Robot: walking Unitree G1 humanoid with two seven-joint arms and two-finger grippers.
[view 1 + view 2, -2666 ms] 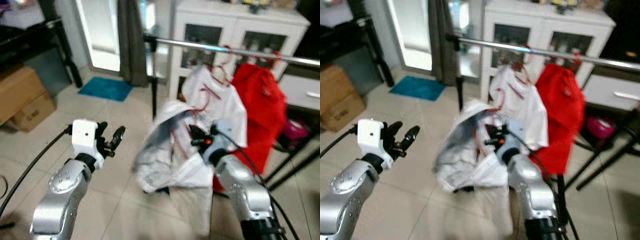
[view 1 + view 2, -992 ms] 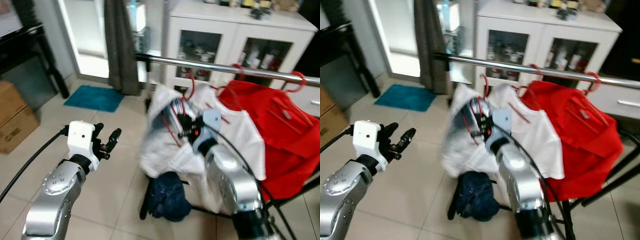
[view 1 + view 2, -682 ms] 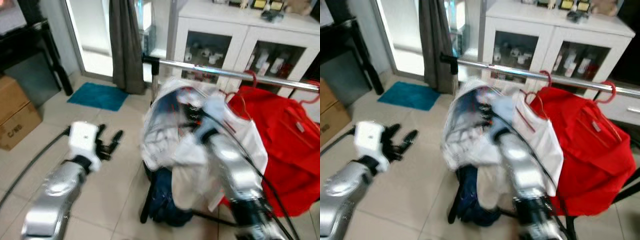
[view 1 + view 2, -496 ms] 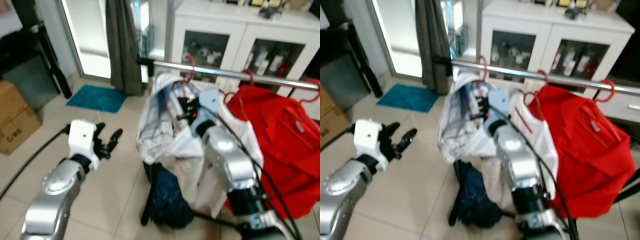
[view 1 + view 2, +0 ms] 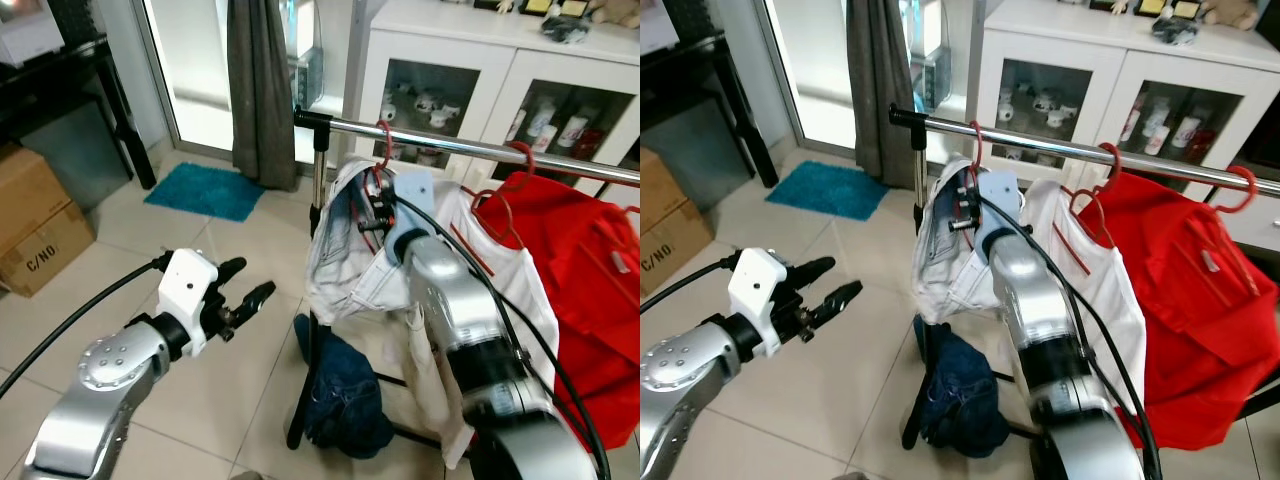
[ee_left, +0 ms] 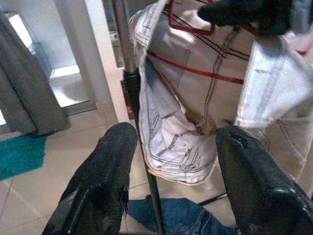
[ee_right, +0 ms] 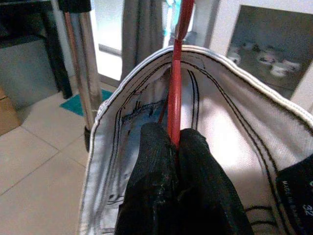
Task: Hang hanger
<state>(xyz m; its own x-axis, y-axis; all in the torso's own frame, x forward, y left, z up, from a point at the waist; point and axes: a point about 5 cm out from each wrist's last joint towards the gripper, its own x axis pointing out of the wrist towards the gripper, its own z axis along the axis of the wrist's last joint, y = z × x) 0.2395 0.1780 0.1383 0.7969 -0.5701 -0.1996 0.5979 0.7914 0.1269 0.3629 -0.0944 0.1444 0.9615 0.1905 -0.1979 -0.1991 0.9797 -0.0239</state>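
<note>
Centrally, the red hanger point(image 7: 174, 78) carrying a white garment point(image 5: 345, 270) is hooked over the metal rail point(image 5: 1060, 150) and clamped by the right claw point(image 7: 175, 142), while the left claw point(image 5: 250, 290) is held apart, well aside.

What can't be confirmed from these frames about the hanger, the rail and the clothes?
- Red hanger: its hook top runs off the right wrist view's edge; the right gripper pinches its stem.
- Rail: the right end is cut off in both eye views.
- Blue garment on the floor: crumpled, type unclear.
- White garment: folds hide its shape.
</note>
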